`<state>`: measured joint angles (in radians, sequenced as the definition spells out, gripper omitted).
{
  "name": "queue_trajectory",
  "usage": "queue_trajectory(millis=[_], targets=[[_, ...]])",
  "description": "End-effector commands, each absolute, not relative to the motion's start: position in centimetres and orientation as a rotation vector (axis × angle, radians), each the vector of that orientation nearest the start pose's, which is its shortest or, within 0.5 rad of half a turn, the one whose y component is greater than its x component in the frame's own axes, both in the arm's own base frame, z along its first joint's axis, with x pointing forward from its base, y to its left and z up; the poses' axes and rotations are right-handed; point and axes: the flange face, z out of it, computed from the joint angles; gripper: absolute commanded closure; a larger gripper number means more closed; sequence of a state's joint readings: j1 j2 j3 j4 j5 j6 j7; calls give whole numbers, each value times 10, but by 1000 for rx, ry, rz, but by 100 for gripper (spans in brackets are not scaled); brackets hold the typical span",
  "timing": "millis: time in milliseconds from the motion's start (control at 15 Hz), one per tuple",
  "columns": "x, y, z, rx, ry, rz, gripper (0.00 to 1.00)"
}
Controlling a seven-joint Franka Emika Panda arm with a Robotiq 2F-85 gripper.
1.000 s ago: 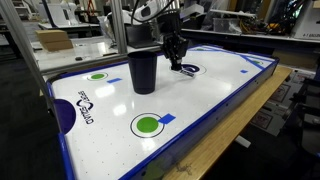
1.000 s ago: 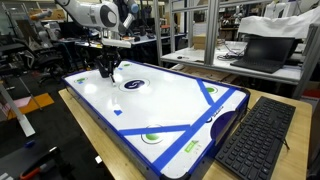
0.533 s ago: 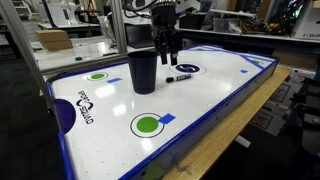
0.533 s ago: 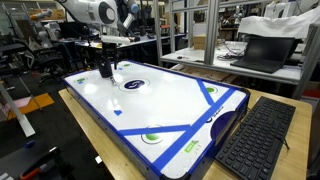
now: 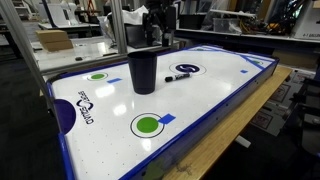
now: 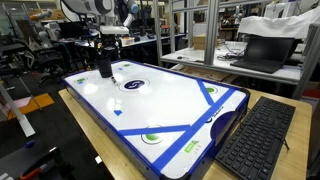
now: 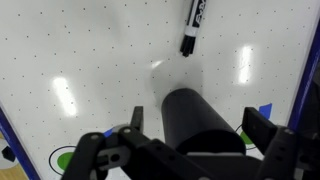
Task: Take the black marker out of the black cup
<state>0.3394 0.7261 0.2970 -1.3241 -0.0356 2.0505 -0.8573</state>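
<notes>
The black cup stands upright on the white air-hockey table, seen also in an exterior view. The black marker lies flat on the table just beside the cup, near a blue oval mark. In the wrist view the marker lies at the top and the cup below it, looked down on from above. My gripper hangs open above and behind the cup, holding nothing. Its fingers stand wide on either side of the cup in the wrist view.
The table has a blue rim, green circles and blue marks. It rests on a wooden bench. A keyboard lies beside the table and a laptop behind it. A metal frame post stands behind the cup.
The gripper held the marker low over the table by the cup, opened and left it lying there. It then rose and drew back above the cup.
</notes>
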Motion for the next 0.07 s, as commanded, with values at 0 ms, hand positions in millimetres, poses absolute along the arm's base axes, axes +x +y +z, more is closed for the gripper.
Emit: queue_trajectory(millis=[0], targets=[[618,393,336,-2230,-1980,-119,0]])
